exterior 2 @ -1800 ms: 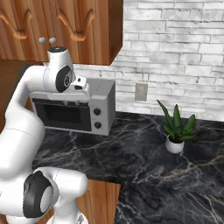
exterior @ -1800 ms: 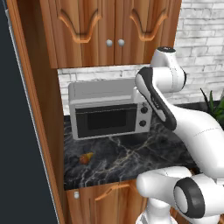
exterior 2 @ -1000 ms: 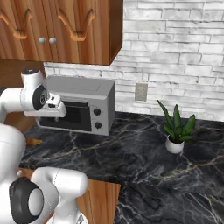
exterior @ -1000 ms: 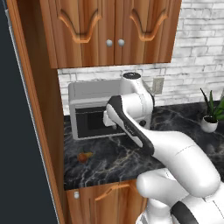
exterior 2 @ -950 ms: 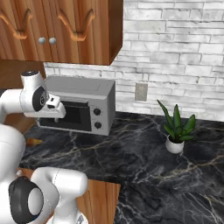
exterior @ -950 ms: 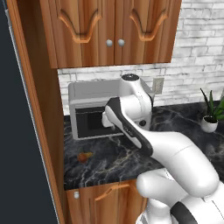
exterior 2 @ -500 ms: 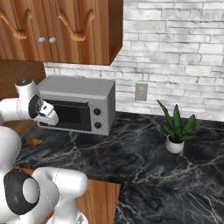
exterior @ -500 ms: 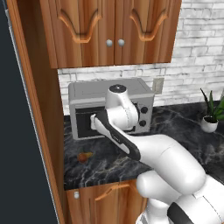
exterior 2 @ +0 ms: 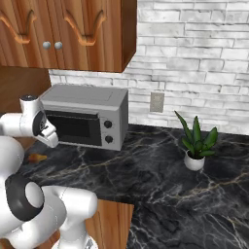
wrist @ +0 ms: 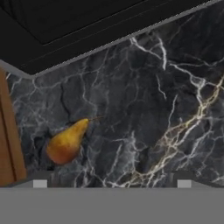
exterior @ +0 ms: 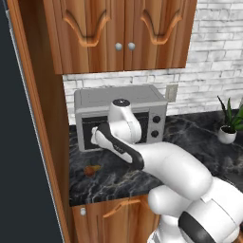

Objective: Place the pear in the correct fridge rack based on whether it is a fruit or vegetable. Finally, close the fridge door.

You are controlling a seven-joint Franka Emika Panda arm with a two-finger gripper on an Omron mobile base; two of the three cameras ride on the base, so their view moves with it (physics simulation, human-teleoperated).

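Hand view: the pear (wrist: 66,142) is seen lower left on the counter (wrist: 175,100); wide-open, empty fingers (wrist: 112,183) could knock it away.

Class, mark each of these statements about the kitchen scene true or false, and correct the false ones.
1. The pear lies on the dark marble counter. True.
2. The gripper is shut on the pear. False: its jaws stand open, and the pear lies free on the counter.
3. The microwave stands on the counter below the wooden cabinets. True.
4. The potted plant stands on top of the microwave. False: it stands on the counter, well apart from the microwave.
5. The pear lies inside the microwave. False: it lies on the counter in front of it, near the wooden side panel.
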